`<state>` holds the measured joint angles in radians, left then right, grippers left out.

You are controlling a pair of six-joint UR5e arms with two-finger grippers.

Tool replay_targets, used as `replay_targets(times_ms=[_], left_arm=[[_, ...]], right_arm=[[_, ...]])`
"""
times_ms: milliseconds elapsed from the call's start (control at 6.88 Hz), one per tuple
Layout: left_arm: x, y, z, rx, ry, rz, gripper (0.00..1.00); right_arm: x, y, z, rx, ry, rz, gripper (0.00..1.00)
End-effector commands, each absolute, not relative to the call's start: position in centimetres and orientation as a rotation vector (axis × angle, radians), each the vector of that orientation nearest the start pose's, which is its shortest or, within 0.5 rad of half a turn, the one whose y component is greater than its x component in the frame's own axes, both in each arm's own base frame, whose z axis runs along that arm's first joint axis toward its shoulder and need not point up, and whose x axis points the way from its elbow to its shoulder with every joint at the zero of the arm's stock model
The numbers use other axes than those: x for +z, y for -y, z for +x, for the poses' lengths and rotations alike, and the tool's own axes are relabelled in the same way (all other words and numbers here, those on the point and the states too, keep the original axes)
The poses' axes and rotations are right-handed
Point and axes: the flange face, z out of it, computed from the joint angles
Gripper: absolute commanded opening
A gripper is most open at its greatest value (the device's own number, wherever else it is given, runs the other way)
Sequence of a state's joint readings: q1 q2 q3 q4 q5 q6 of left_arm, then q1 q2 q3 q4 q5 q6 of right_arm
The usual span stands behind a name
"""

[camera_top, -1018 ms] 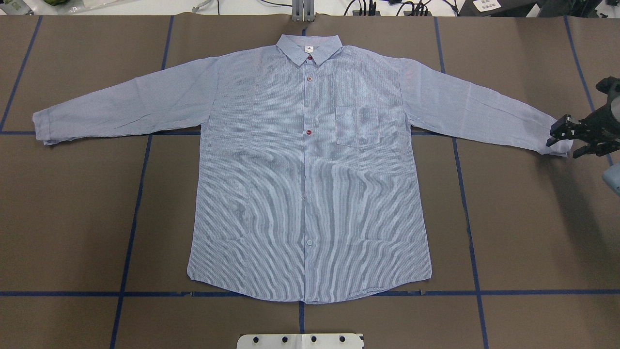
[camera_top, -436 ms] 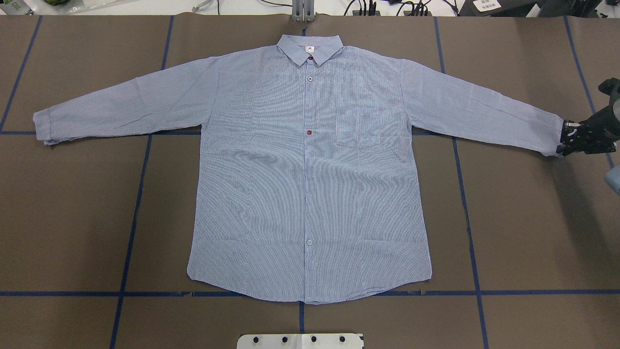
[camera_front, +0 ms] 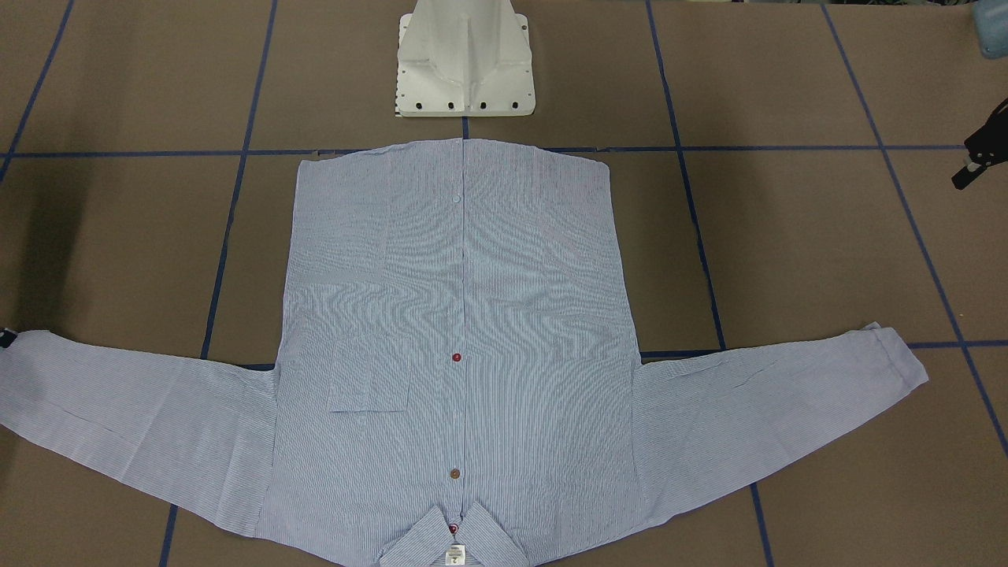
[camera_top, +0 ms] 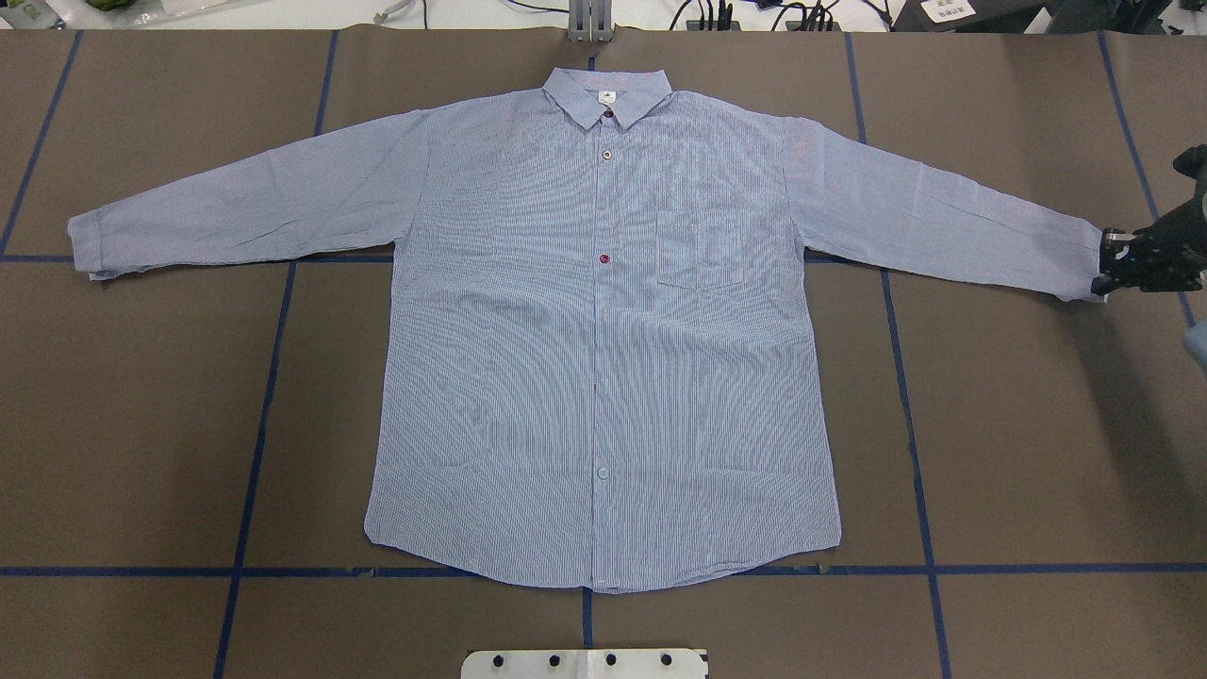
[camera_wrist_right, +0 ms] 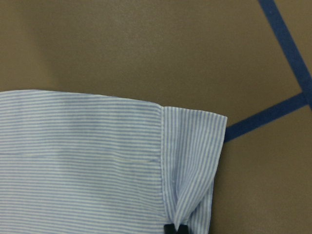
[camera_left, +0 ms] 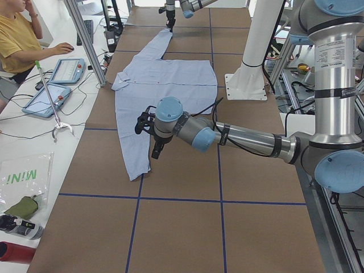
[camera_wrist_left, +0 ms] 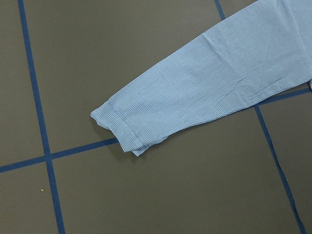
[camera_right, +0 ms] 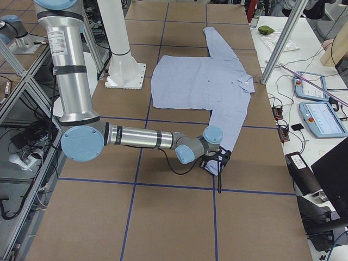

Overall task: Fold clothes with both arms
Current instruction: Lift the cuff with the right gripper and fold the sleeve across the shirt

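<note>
Now the shirt [camera_top: 603,330] lies flat, face up, on the tabletop [camera_top: 1018,453] with sleeves stretched sideways; the right gripper [camera_top: 1105,272] has its jaws clamped on the near cuff [camera_wrist_right: 192,146], while the left gripper [camera_front: 975,161] hangs over bare table beside the other cuff [camera_wrist_left: 119,127], its jaws wide open.

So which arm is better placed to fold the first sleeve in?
Right. The right hand is down on the cuff of the shirt, fabric pinched at its fingertips. The left hand hangs over bare table beside the other sleeve, apart from the cloth, so it would need to descend and grasp first.
</note>
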<state>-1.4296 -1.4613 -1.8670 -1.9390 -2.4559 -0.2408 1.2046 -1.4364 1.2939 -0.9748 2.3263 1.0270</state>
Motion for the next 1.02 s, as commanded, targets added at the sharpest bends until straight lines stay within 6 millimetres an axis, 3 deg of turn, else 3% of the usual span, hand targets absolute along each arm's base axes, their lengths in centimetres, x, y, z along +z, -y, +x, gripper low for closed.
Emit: replay_targets(times_ms=[0, 145, 291, 436, 582, 727, 872], left_arm=[[51.2, 46.0, 0.9, 0.156, -0.943, 0.347, 1.00], [51.0, 46.0, 0.9, 0.157, -0.943, 0.350, 1.00], [50.9, 46.0, 0.9, 0.159, -0.944, 0.351, 1.00], [51.0, 46.1, 0.9, 0.157, -0.938, 0.351, 1.00], [51.1, 46.1, 0.9, 0.156, -0.936, 0.350, 1.00], [51.2, 45.9, 0.9, 0.155, -0.936, 0.349, 1.00], [51.2, 45.9, 0.8, 0.153, -0.934, 0.350, 1.00]], right_arm=[[60.4, 56.8, -13.7, 0.425, 0.903, -0.055, 0.00], [56.5, 58.1, -14.1, 0.396, 0.940, 0.001, 0.00], [52.5, 60.6, -15.5, 0.379, 0.959, 0.021, 0.00], [45.4, 64.3, -19.0, 0.359, 0.957, 0.004, 0.00], [38.7, 65.9, -23.3, 0.374, 0.971, -0.035, 0.00], [33.2, 65.8, -28.4, 0.378, 1.009, -0.053, 0.00], [27.3, 64.0, -35.8, 0.356, 1.036, -0.044, 0.00]])
